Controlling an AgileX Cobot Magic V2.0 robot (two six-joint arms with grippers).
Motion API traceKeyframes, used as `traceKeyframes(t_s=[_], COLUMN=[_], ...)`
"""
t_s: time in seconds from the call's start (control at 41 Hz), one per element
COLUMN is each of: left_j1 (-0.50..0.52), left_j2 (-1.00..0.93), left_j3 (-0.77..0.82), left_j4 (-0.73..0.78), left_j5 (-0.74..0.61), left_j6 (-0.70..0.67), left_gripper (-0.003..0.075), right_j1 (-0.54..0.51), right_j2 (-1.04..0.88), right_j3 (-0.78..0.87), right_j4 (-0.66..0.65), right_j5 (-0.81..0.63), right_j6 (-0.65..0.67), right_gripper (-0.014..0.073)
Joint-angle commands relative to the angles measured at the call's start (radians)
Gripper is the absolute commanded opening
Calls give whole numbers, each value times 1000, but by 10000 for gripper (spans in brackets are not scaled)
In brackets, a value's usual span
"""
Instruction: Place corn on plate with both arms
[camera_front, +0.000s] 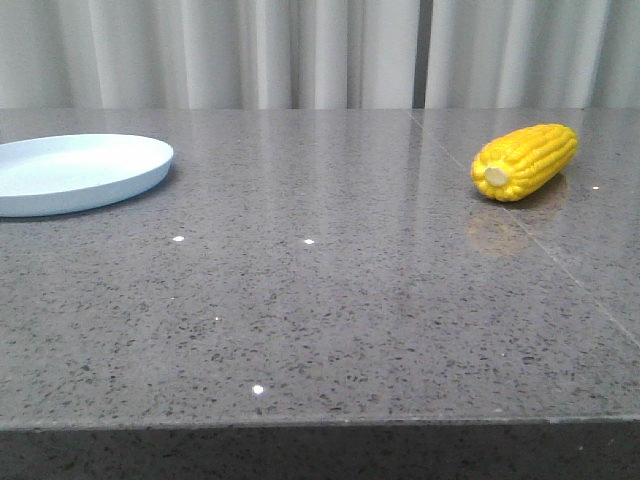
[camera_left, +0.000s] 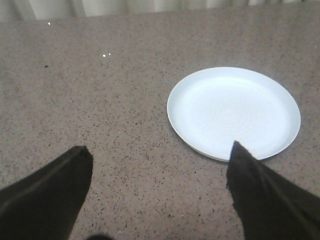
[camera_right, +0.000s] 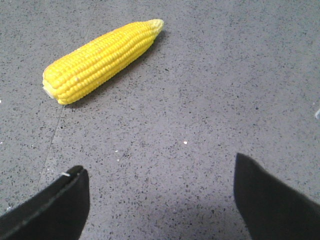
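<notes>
The yellow corn (camera_front: 526, 160) lies on the grey speckled table at the far right, its cream stub end towards me. It also shows in the right wrist view (camera_right: 100, 59), well ahead of my right gripper (camera_right: 160, 175), which is open and empty above bare table. The pale blue-white plate (camera_front: 70, 172) sits empty at the far left. In the left wrist view the plate (camera_left: 234, 112) lies ahead of my left gripper (camera_left: 161, 155), which is open and empty; one fingertip (camera_left: 240, 155) overlaps the plate's near rim. Neither arm shows in the front view.
The table's front edge (camera_front: 320, 422) runs across the bottom of the front view. A seam line (camera_front: 530, 245) crosses the tabletop near the corn. White curtains (camera_front: 300, 50) hang behind the table.
</notes>
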Motion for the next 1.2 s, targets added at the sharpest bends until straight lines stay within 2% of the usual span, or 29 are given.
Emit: traceKeyframes(t_s=[0.0,0.195,0.683,0.78,1.024,1.171], left_j1=[-8,-8,-8,0,83,85], left_j2=[69,251,731,807,950,1007], left_j3=[-70,-143,-359,-415,-508,-551], left_j4=[-7,-7,-35,-113,-384,-400], left_j5=[-9,43,63,111,115,100], left_j6=[-6,-6,2,115,320,346], left_gripper=[564,564,564,564,564,564], right_j1=[-6,-6,-6,-6,-6,-6], right_j2=[8,8,8,8,8,8], right_j3=[-34,-34,-34,-34,-34,-34], right_j4=[-15,-15,-15,-15,-15,-15], right_j5=[-62,-62,-62,-62,-62,-62], right_j6=[-10,-10,-10,-10,-10,-10], right_gripper=[624,624,624,624,624,624])
